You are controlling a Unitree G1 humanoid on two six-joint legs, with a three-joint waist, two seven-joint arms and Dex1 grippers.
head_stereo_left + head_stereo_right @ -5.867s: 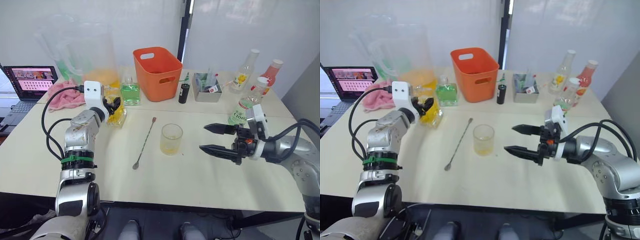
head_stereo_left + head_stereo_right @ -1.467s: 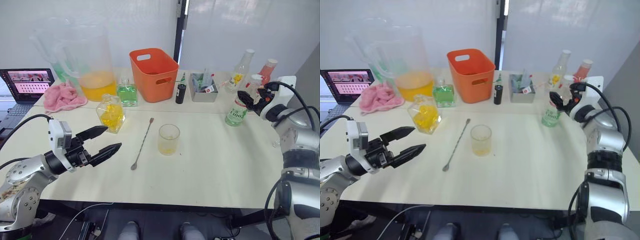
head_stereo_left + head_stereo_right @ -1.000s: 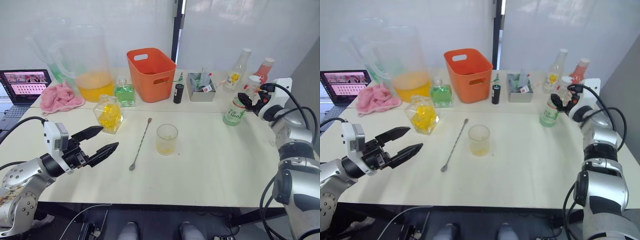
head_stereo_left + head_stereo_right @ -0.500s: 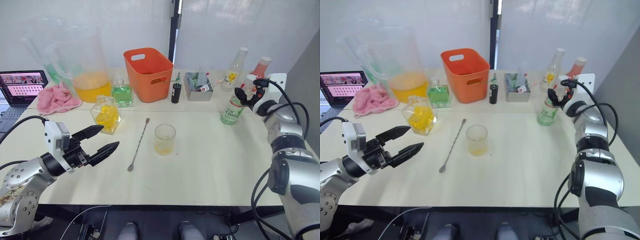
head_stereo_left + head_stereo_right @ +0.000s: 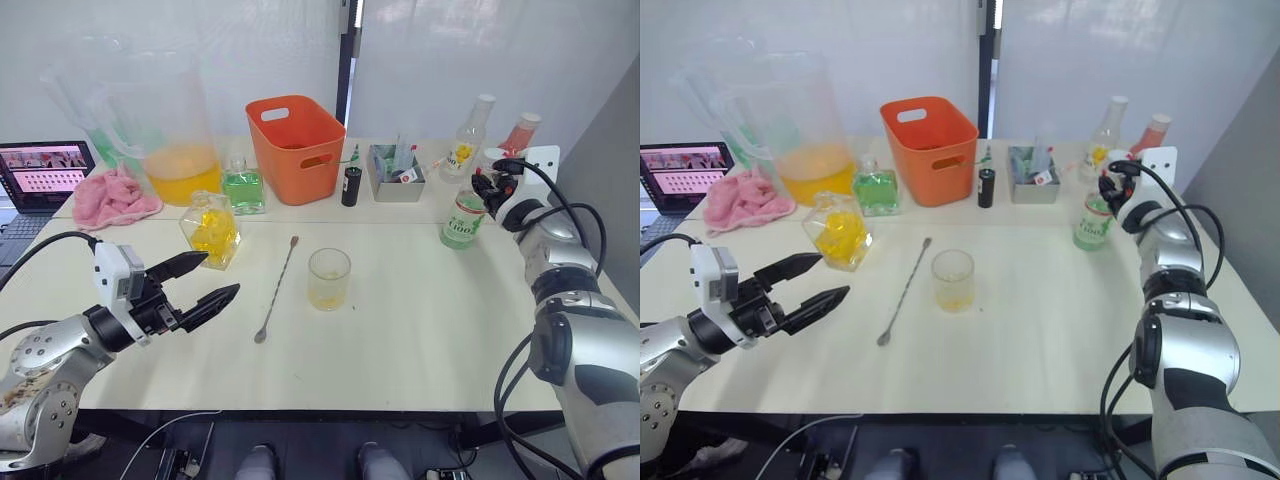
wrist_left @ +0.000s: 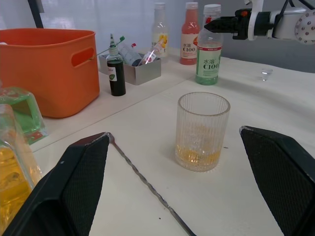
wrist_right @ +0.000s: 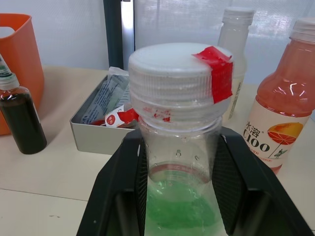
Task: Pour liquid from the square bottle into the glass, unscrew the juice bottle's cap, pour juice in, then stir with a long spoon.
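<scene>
At two o'clock, the right tool (image 5: 487, 186) pinches the juice bottle (image 5: 463, 219) neck below its cap (image 7: 172, 66), likely steadying it for unscrewing; the left tool (image 5: 208, 281) waits spread.

An orange bin (image 5: 295, 145) stands at twelve o'clock on the desk (image 5: 420, 330). At ten o'clock stand a pitcher (image 5: 170, 125), a green bottle (image 5: 243, 187), a pink cloth (image 5: 105, 196) and, by the edge, a laptop (image 5: 45, 170). At one o'clock a dark vial (image 5: 349, 186) stands beside a metal tray (image 5: 393, 180), with a yellow-labelled bottle (image 5: 466, 127) and a pink bottle (image 5: 519, 133) farther right.
</scene>
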